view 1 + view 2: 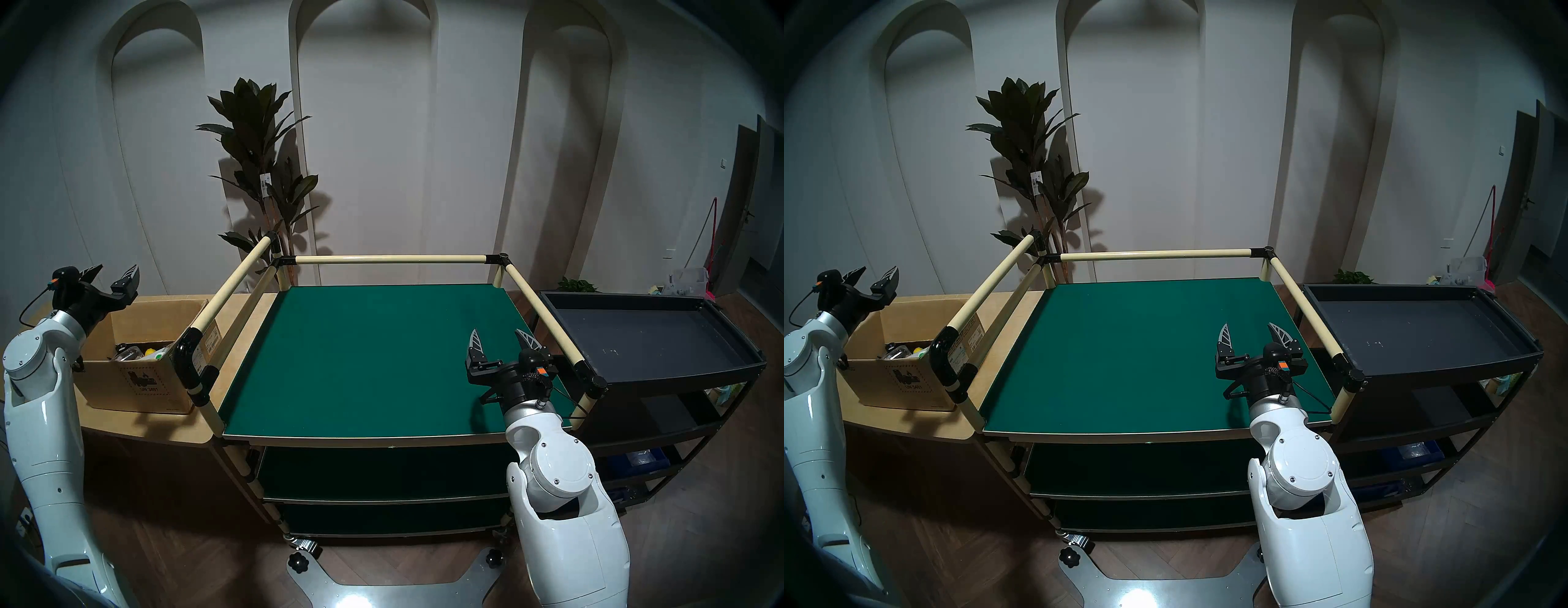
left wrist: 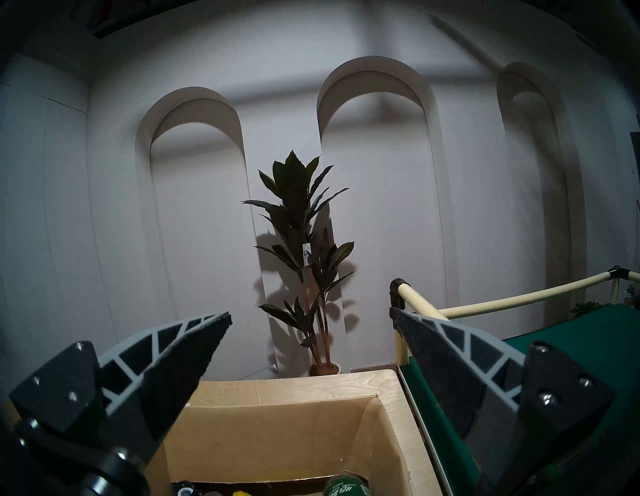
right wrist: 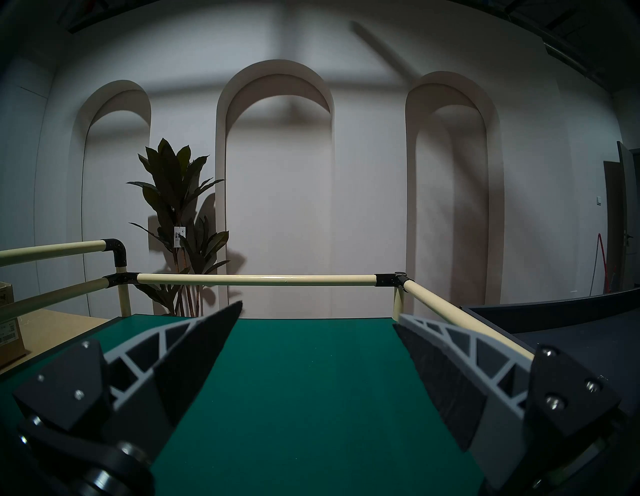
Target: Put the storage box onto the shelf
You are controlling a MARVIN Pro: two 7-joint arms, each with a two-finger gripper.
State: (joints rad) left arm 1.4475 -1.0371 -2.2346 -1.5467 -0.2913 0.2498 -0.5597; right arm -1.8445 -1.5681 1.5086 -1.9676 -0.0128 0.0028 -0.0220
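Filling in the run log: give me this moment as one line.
box: on wooden counter, open-topped | shelf: top board bare | left pincer: open, above box | right pincer: open, over shelf | stage: ungrasped

A white wall point(image 1: 466, 148) with three arched recesses was seen at the far side, a tall dark-leaved plant point(image 1: 263, 170) against it, and herringbone wood flooring point(image 1: 169, 552) below.

Just below my left gripper's fingers lies the open cardboard box. Beyond them, against the white wall with its three arched niches point(image 1: 365, 127), stands a tall dark-leaved plant point(image 1: 263, 140) with a small white tag on its stem. To the right of my right gripper, near it, is a black metal cart point(image 1: 679, 369) with a grey tray point(image 1: 640, 335) on top.
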